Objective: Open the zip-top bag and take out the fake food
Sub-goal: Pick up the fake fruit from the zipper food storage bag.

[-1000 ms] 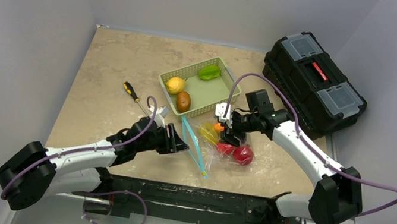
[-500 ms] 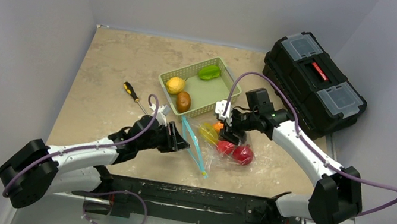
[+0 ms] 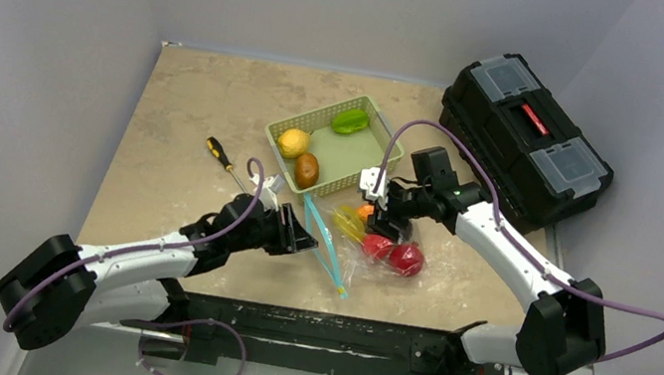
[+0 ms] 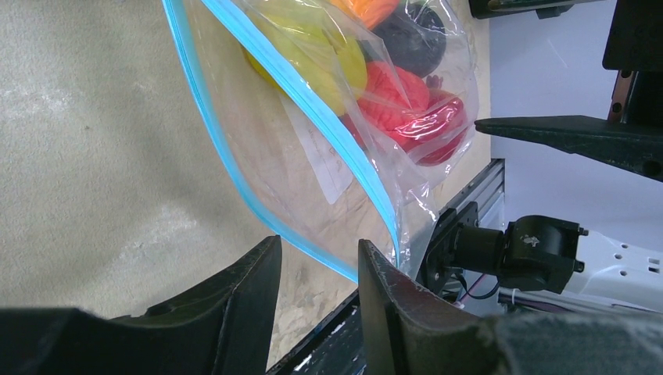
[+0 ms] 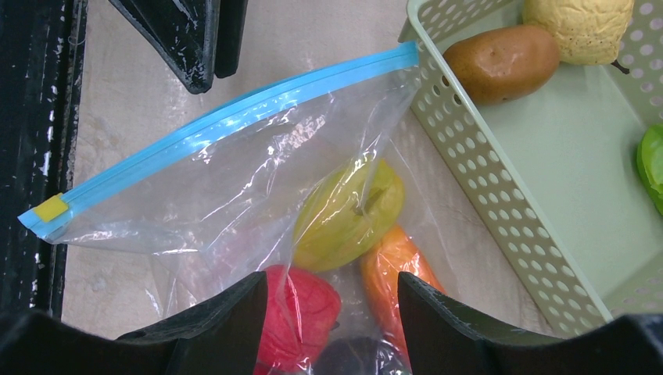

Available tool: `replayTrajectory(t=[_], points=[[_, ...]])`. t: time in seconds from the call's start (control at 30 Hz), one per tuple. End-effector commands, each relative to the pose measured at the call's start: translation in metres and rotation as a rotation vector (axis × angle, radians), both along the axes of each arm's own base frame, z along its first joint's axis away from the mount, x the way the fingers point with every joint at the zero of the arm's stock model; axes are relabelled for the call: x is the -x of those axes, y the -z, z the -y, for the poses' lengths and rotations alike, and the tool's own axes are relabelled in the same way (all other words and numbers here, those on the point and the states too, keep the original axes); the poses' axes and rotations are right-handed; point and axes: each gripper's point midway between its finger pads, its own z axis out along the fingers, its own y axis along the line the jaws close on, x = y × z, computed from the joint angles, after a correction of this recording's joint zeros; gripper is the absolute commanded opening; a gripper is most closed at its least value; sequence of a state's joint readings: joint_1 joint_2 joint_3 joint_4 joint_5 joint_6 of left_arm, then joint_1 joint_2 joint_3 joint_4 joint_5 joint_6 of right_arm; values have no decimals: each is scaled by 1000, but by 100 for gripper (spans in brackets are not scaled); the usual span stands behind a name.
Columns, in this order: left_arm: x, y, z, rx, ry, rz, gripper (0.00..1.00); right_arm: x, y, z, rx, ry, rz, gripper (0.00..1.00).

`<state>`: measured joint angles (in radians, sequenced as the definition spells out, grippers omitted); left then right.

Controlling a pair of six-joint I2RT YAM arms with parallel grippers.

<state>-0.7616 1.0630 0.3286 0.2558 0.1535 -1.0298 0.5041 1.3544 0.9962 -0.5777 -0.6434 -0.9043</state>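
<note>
Left hand (image 4: 317, 250) low at zip-top bag (image 4: 305, 156) edge, fingers parted

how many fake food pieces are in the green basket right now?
3, all in the green basket: yellow lemon at its left corner, brown piece beside it toward the arms, green piece at the far end. Nothing looks hidden.

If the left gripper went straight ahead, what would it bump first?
Probably the bag's blue zipper edge, right ahead of the left gripper; the fruit sits further in.
</note>
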Motion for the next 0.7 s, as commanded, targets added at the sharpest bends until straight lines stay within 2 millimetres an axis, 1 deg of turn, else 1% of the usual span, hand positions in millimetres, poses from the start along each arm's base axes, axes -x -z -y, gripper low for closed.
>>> replayTrajectory(t=[0.0, 0.33, 0.5, 0.67], points=[[-1, -14, 3, 56, 3, 47, 39, 0, -10, -3, -26, -2, 27, 60], [-4, -13, 3, 66, -22, 42, 39, 1, -9, -4, -29, -4, 20, 60], [-6, -12, 5, 71, -24, 38, 37, 1, -8, -4, -30, -5, 21, 60], [-8, -16, 11, 89, -15, 37, 35, 1, -7, -4, -27, -3, 18, 60]])
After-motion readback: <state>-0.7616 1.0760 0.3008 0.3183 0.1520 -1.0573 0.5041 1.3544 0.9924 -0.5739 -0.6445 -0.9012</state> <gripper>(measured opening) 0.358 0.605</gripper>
